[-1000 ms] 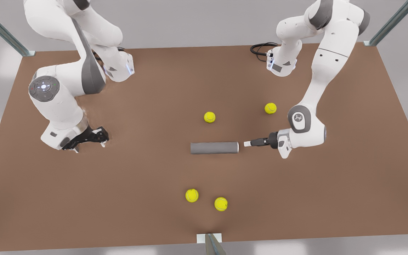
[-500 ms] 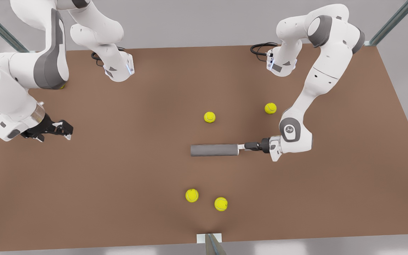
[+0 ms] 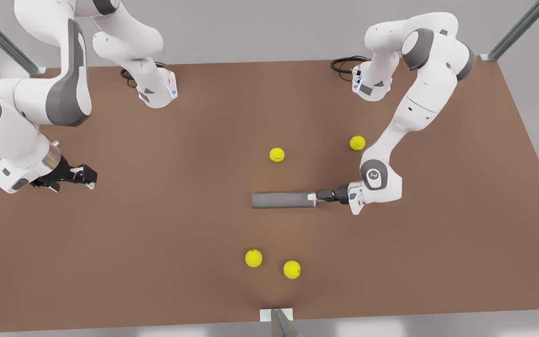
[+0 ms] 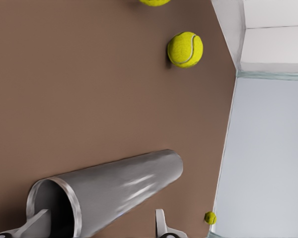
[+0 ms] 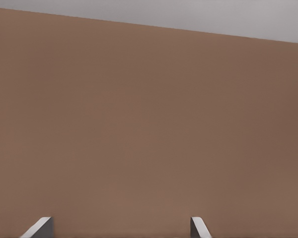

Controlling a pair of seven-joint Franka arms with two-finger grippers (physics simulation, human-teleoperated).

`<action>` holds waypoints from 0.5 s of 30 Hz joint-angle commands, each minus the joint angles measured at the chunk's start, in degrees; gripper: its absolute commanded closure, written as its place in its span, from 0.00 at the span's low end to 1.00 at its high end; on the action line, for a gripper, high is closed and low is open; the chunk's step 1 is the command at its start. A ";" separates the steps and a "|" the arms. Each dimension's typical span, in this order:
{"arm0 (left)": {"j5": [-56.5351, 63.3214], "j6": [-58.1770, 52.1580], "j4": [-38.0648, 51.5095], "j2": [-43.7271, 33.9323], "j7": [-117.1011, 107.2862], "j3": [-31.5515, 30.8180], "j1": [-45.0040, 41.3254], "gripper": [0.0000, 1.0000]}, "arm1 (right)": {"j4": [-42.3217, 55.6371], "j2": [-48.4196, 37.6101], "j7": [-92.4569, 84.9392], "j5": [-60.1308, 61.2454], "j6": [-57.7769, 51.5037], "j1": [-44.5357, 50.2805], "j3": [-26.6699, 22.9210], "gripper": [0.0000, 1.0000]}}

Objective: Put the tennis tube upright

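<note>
Since a second ago, the left gripper (image 3: 313, 198) has been pushed onto the tennis tube's (image 3: 281, 200) open end.
Fingers are being held spread, one inside the lying tube; the right gripper (image 3: 89, 176), also open, is being kept waiting at the brown table's (image 3: 180, 234) edge.

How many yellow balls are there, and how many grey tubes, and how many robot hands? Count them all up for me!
Yellow tennis balls: 5
Grey tennis tube: 1, lying on its side
Grippers: 2, the left gripper at the tube's end, the right gripper waiting, open, over the table
Total: 8
</note>
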 commanded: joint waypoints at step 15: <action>-8.40 -0.09 0.70 1.94 3.31 0.00 -1.58 0.01 | -0.44 0.83 0.00 0.18 1.41 0.22 0.26 0.00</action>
